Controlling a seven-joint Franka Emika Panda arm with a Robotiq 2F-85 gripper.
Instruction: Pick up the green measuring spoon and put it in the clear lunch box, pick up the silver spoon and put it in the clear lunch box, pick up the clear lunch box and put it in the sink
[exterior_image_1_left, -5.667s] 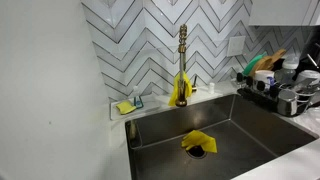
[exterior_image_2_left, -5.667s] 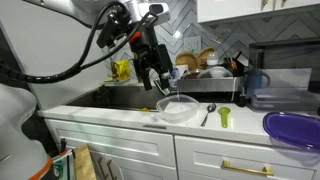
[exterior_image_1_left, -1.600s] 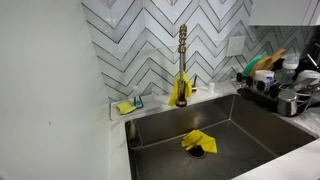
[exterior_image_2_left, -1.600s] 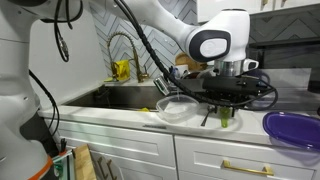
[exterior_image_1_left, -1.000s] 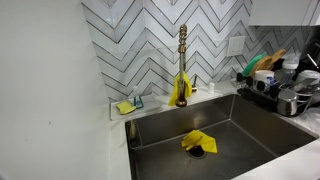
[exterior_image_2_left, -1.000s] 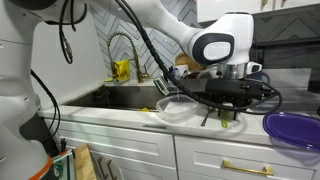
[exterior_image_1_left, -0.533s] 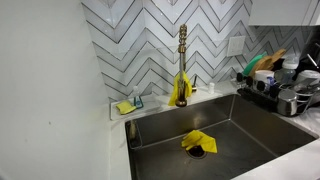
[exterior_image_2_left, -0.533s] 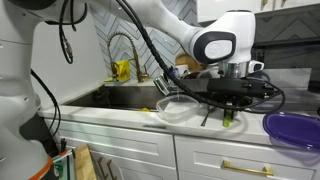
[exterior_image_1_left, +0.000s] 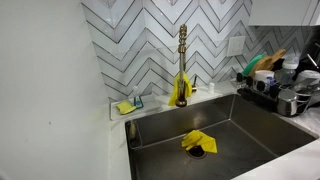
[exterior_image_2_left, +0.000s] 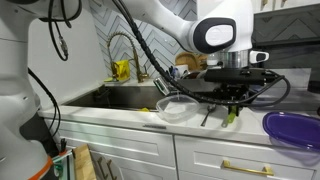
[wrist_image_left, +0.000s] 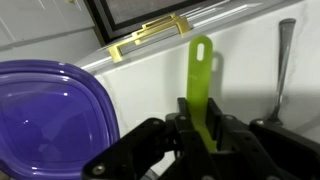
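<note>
A: State of fingers (wrist_image_left: 182, 128)?
B: Clenched on green spoon (wrist_image_left: 202, 75), lower centre of wrist frame (handle pointing up).
A: Others?
B: On bench (wrist_image_left: 140, 88): silver spoon (wrist_image_left: 284, 60) upper right; box (exterior_image_2_left: 178, 108) mid-frame in an exterior view.

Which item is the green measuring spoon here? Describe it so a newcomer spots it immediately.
On the white countertop beside the steel sink, look past the clear lunch box toward the purple plastic container. The green measuring spoon sits between the fingers of the gripper, alongside the silver spoon; it alone is bright lime green, with a slotted flat handle.
</note>
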